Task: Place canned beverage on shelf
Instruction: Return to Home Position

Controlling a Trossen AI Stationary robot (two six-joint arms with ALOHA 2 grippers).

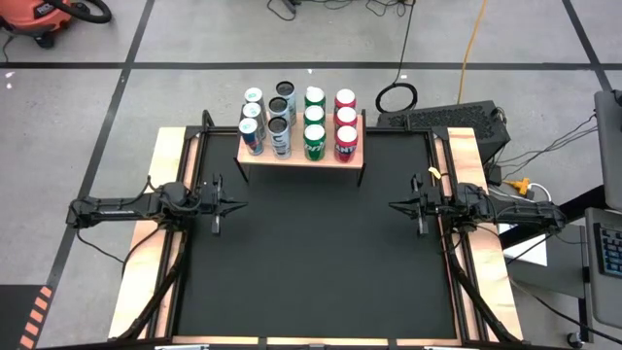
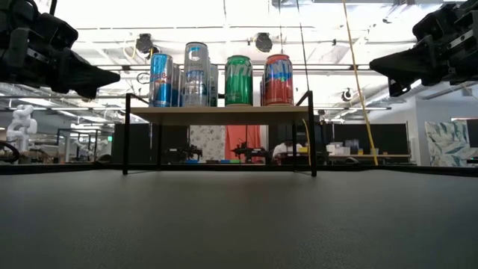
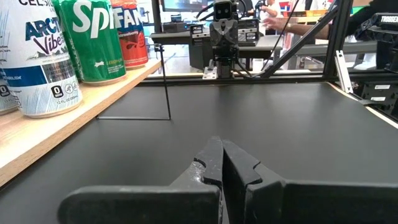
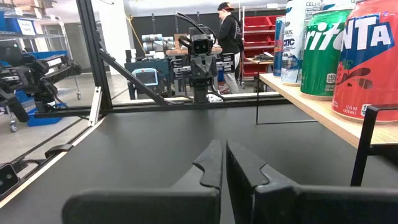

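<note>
The shelf [image 1: 301, 156], a light-wood board on thin black legs, stands at the table's far middle. Several cans stand upright on it in rows: blue and silver ones [image 1: 253, 122], dark-topped ones [image 1: 281, 115], green ones [image 1: 313, 122] and red ones [image 1: 345, 122]. In the low view the front cans show blue [image 2: 160, 80], silver [image 2: 196, 75], green [image 2: 239, 80] and red [image 2: 278, 79]. My left gripper [image 1: 245, 205] is shut at the table's left, pointing level toward the middle. My right gripper [image 1: 392, 205] is shut at the right, facing it. Neither holds anything.
The black tabletop [image 1: 321, 262] lies bare between the arms and toward the near edge. Light-wood strips [image 1: 160, 194] flank it left and right. In the wrist views people stand in the room beyond the table [image 4: 233, 34].
</note>
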